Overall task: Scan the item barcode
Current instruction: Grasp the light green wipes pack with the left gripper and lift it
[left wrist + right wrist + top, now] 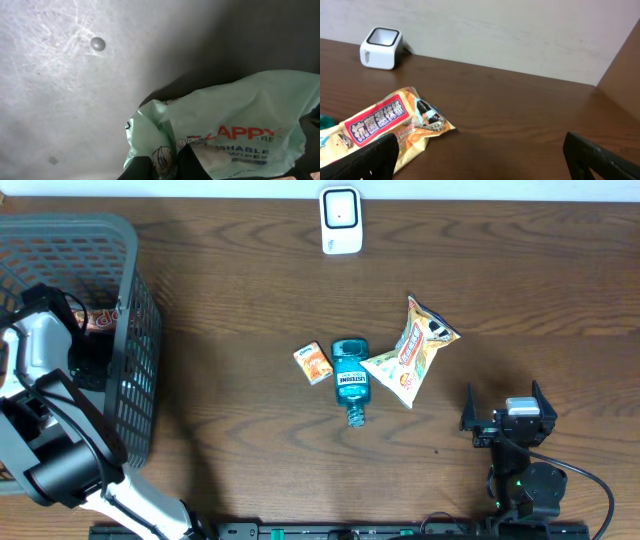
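Deep inside the grey basket [140, 300] at the bench's left end, your left pincer [172, 162] is closed, its dark fingers pressed nearly together on the crumpled lower edge of a pale green wipes pack [235, 115]. From that grip the pack runs up and to the right across the wrist view, its long axis leading away from the fingers, with the red and blue lettering facing the camera. No barcode shows on this face. It is probably on the hidden side, though the dim, close view cannot settle that.

The white scanner [340, 220] stands at the far edge of the bench, well apart from the basket and off to its right. The coming move looks like a short move with the pack, then a release inside the basket. The left arm is the one with the pack and the nearer of the two to it.

Your right pincer [505, 405] waits near the bench's right front, jaws spread wide and holding nothing. Between it and the scanner lie a snack bag [415, 350], a blue mouthwash bottle [350, 380] and a small orange packet [313, 363], all untouched.
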`<move>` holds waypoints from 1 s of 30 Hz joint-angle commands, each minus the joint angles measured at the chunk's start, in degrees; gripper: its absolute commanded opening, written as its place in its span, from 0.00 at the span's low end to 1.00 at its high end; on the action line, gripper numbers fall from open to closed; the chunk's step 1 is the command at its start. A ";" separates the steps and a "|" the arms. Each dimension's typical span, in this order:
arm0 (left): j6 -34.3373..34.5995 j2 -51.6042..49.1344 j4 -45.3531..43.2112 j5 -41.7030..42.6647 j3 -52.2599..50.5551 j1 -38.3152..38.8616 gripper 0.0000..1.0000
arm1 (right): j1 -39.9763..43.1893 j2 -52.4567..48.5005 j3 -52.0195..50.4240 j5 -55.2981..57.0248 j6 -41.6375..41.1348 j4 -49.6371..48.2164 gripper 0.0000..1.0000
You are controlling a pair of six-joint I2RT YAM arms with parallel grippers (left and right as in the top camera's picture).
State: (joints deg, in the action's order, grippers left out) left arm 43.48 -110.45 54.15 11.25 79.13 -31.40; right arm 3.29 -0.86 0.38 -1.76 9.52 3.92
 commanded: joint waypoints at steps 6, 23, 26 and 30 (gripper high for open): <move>-0.09 13.86 -0.48 -2.29 1.60 -4.42 0.07 | -0.44 0.11 -0.07 -0.09 0.42 0.20 0.99; 1.64 47.82 -10.14 7.28 1.60 -5.31 0.07 | -0.44 0.11 -0.07 -0.09 0.42 0.20 0.99; 1.64 52.19 -12.70 13.35 1.60 -2.40 0.08 | -0.44 0.11 -0.07 -0.09 0.42 0.20 0.99; 1.60 54.51 -11.85 15.15 1.57 5.88 0.07 | -0.44 0.11 -0.07 -0.09 0.42 0.20 0.99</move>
State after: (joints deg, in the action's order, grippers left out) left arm 45.04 -55.99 41.95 21.87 79.81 -29.91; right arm 3.29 -0.86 0.38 -1.74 9.52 3.92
